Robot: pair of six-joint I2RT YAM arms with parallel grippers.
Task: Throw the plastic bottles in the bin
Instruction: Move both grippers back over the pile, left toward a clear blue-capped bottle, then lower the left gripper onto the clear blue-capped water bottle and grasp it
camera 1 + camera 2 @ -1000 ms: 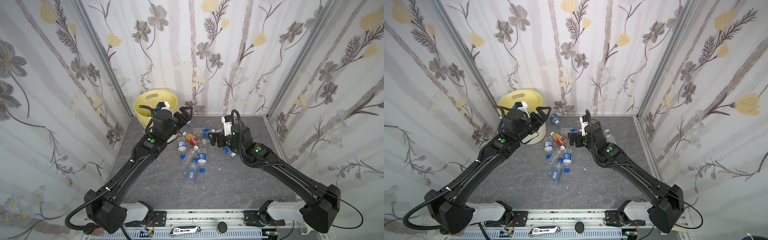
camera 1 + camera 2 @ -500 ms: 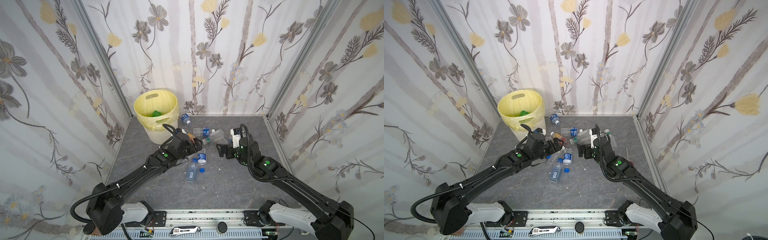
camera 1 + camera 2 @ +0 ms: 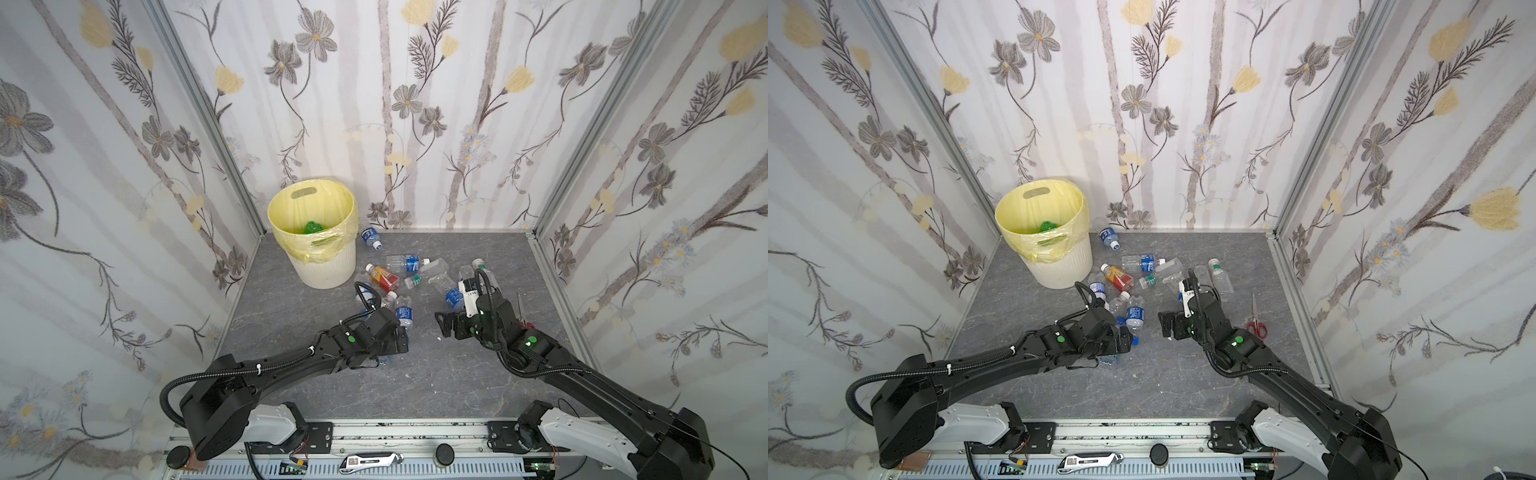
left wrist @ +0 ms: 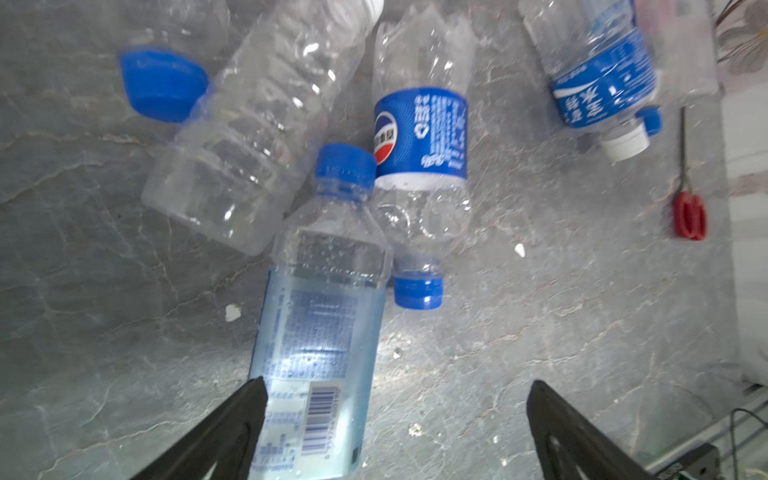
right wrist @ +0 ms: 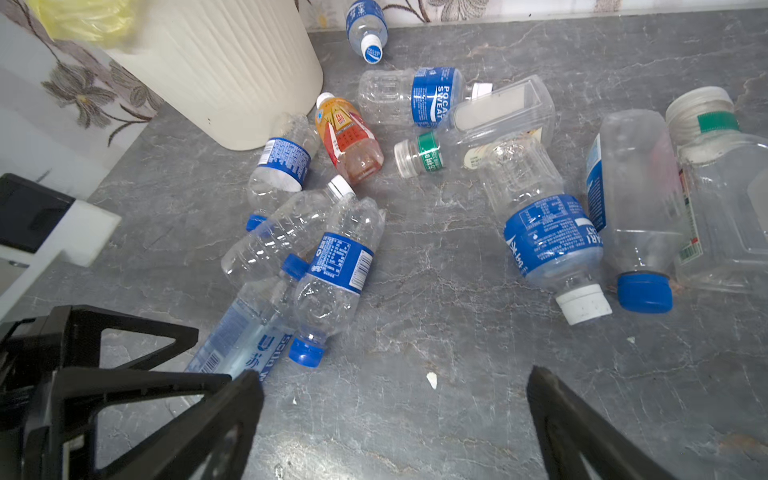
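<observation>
Several plastic bottles lie scattered on the grey floor, among them an orange-red labelled one point(image 3: 384, 278) point(image 5: 349, 137). The cream ribbed bin point(image 3: 328, 266) point(image 3: 1059, 266) stands at the back left with a green bottle point(image 3: 311, 227) inside its yellow liner. My left gripper point(image 3: 400, 336) point(image 4: 397, 386) is open and low over the pile. A pale-blue labelled bottle point(image 4: 320, 332) point(image 5: 245, 345) lies between its jaws, against one finger. A Pepsi-labelled bottle point(image 4: 419, 137) lies beside that. My right gripper point(image 3: 446, 326) point(image 5: 395, 374) is open over bare floor, with nothing between its fingers.
Red-handled scissors point(image 3: 1256, 324) point(image 4: 690, 216) lie on the floor by the right wall. Clear jars with green labels point(image 5: 723, 166) sit right of the bottle pile. Papered walls close in three sides, and a metal rail runs along the front.
My left arm has swung away from the bin and come down over the bottles in the middle. My right arm has drawn back toward the front. Both grippers stayed open.
</observation>
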